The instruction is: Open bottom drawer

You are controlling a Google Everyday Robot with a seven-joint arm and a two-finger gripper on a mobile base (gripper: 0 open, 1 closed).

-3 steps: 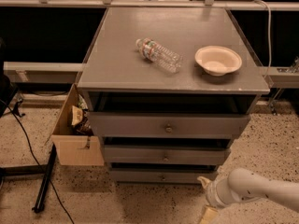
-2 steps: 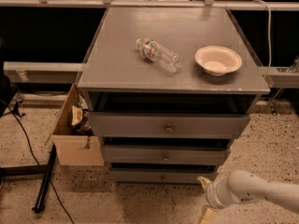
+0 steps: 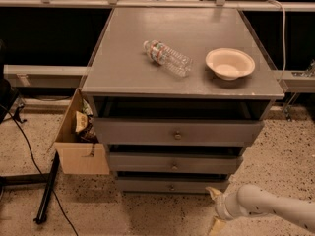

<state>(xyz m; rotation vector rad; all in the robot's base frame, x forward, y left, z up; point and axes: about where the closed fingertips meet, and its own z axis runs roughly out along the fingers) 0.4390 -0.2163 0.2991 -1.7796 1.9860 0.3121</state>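
The grey cabinet has three drawer fronts, each with a small round knob. The bottom drawer [image 3: 172, 185] is the slimmest front, just above the floor, and sits nearly flush under the middle drawer [image 3: 174, 164]. My gripper [image 3: 215, 209] is at the bottom right on a white arm, low over the floor. It is just right of and a little in front of the bottom drawer's right end, apart from its knob. Its two tan fingertips [image 3: 213, 192] are spread apart and hold nothing.
The top drawer [image 3: 177, 132] stands out slightly. A plastic bottle [image 3: 167, 58] lies on the cabinet top beside a white bowl [image 3: 229, 63]. An open cardboard box [image 3: 78, 141] stands on the floor at the left, with a black stand leg [image 3: 47, 191] and cables in front and to the left of it.
The gripper and arm have barely shifted near the bottom drawer's right end. The drawers have not moved.
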